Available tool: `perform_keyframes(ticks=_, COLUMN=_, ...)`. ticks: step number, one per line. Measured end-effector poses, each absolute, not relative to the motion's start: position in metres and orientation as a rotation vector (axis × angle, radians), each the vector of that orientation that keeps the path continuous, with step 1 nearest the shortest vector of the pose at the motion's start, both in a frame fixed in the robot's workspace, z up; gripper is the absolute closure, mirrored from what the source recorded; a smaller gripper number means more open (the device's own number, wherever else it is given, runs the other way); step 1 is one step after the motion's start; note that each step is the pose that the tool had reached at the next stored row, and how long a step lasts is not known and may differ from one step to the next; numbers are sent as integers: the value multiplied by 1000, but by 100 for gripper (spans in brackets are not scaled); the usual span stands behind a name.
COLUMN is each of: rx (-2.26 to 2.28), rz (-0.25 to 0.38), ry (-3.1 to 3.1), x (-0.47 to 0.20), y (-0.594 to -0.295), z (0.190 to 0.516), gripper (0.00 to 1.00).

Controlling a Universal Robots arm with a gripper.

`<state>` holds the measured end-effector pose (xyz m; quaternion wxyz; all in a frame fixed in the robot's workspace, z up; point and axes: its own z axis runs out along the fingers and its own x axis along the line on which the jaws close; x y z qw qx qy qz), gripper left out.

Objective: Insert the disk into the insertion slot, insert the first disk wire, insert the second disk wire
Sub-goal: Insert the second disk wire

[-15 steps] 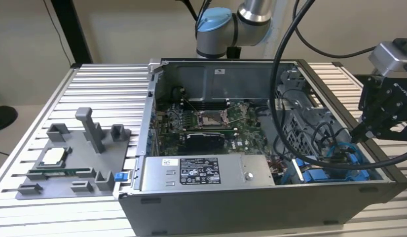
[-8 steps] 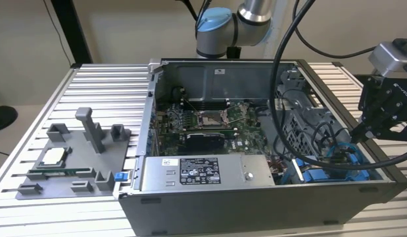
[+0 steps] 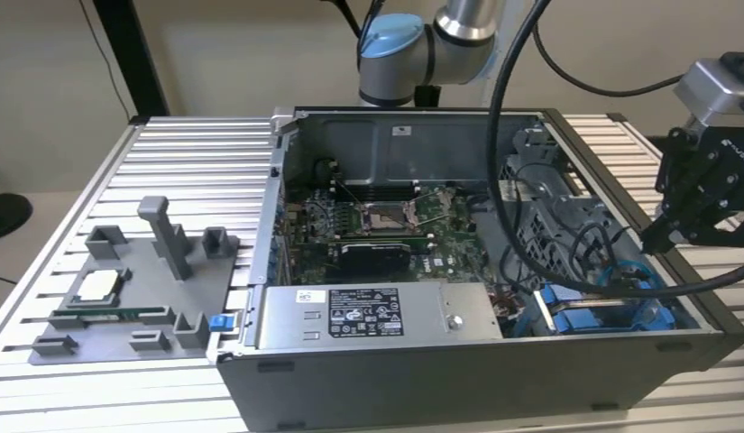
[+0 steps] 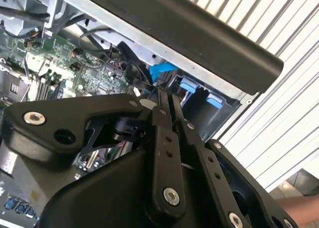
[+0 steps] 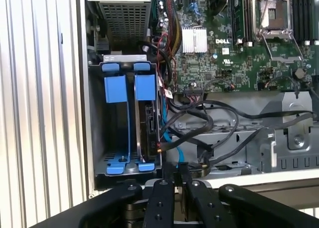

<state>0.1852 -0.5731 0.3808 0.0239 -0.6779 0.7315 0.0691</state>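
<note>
End effector [image 5: 175,180], fingers pressed together and empty, at the case rim near the insertion slot [image 5: 130,120], disk [image 5: 148,125] seated; loose wires [image 5: 199,125] at 3 o'clock could snag.

gripper [image 3: 660,236] above insertion slot [image 3: 606,311], case's right

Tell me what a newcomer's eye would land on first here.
The open computer case on the ribbed table, its green circuit board bare. Next, the bright blue drive bay in the case's corner at the exterior view's right, beside tangled black cables. The black gripper hangs just outside that corner.
</note>
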Motion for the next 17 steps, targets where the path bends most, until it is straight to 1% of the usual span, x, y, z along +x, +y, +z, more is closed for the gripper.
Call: perform_keyframes(ticks=17, rx=-2085, rz=200, ry=2264, x=139, y=-568, z=385, gripper=100)
